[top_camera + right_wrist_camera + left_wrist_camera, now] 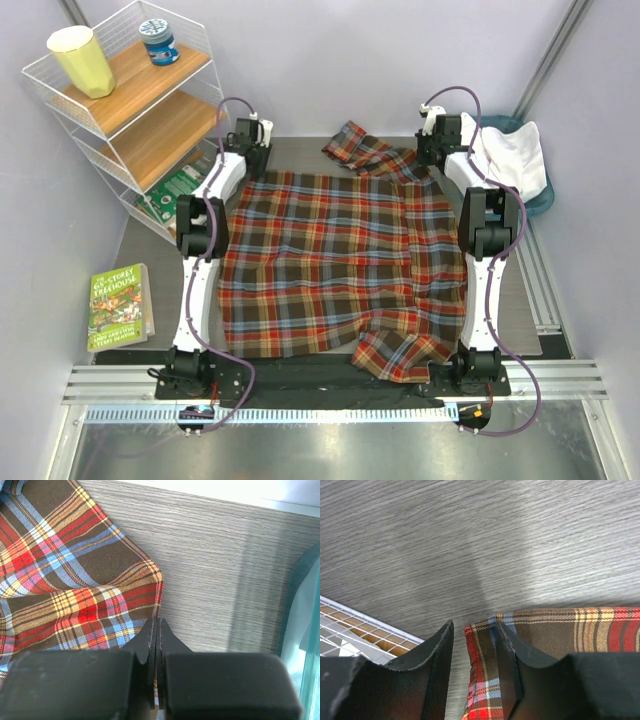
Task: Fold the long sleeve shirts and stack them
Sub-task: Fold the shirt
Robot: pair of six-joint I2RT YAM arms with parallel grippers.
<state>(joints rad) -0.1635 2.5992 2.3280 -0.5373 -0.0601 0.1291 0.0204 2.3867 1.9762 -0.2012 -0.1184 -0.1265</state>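
The plaid long sleeve shirt [340,260] lies spread flat over the table, one sleeve folded at the near edge and another reaching past the far edge. My left gripper [250,150] is at its far left corner. In the left wrist view this gripper [474,630] is open, with the plaid corner [485,680] lying loose between its fingers. My right gripper [437,150] is at the far right corner. The right wrist view shows this gripper [157,622] shut on the hem of the plaid shirt [65,580]. The white long sleeve shirt [510,155] is bunched in the teal basket [540,200].
A wire shelf [130,100] with wooden boards stands at the far left, holding a yellow cup [82,60] and a blue jar [158,42]. Its wire edge [350,625] is close to my left gripper. A green book [120,305] lies left of the left arm.
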